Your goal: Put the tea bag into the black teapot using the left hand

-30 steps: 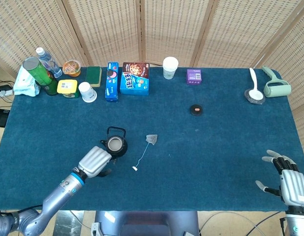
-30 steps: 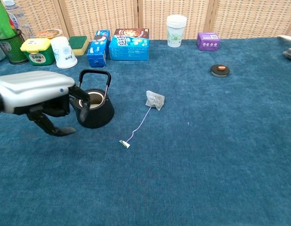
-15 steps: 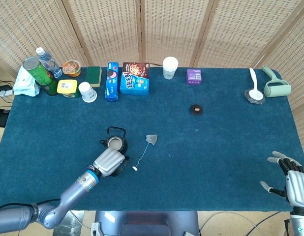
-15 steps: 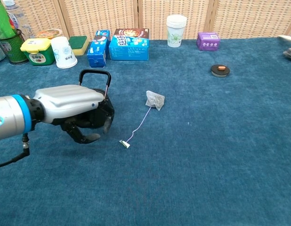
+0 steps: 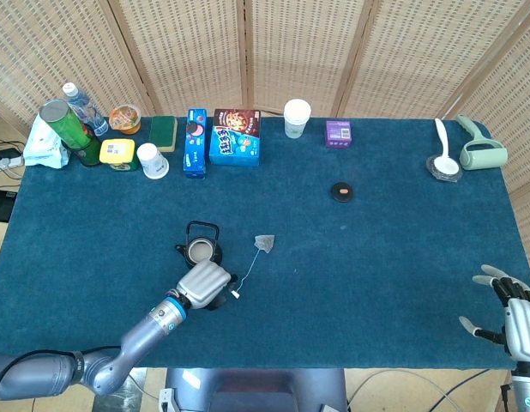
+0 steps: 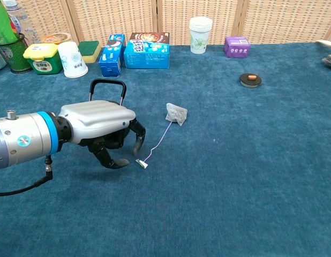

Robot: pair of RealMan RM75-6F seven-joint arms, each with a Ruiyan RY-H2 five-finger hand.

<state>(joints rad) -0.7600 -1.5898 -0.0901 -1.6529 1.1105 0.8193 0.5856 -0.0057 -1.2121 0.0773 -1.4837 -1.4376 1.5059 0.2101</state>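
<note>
The grey tea bag (image 5: 265, 243) (image 6: 176, 113) lies on the blue cloth, its string running down-left to a small white tag (image 5: 235, 294) (image 6: 141, 163). The black teapot (image 5: 201, 250) stands open-topped to the left of the bag; in the chest view only its handle (image 6: 107, 84) shows above my left hand. My left hand (image 5: 203, 284) (image 6: 104, 130) hovers low in front of the teapot, fingers curled downward and apart, holding nothing, its fingertips just left of the tag. My right hand (image 5: 515, 319) hovers open at the table's near right corner.
Along the far edge stand a green bottle (image 5: 63, 124), a yellow tub (image 5: 118, 153), white cups (image 5: 151, 160) (image 5: 297, 118), blue snack boxes (image 5: 235, 136), and a purple box (image 5: 338, 132). A small black lid (image 5: 342, 190) lies mid-table. A white scrubbing brush and lint roller (image 5: 481, 148) sit far right.
My left hand has slid rightward past the front of the teapot toward the string's tag. The right hand has moved a little to the right.
</note>
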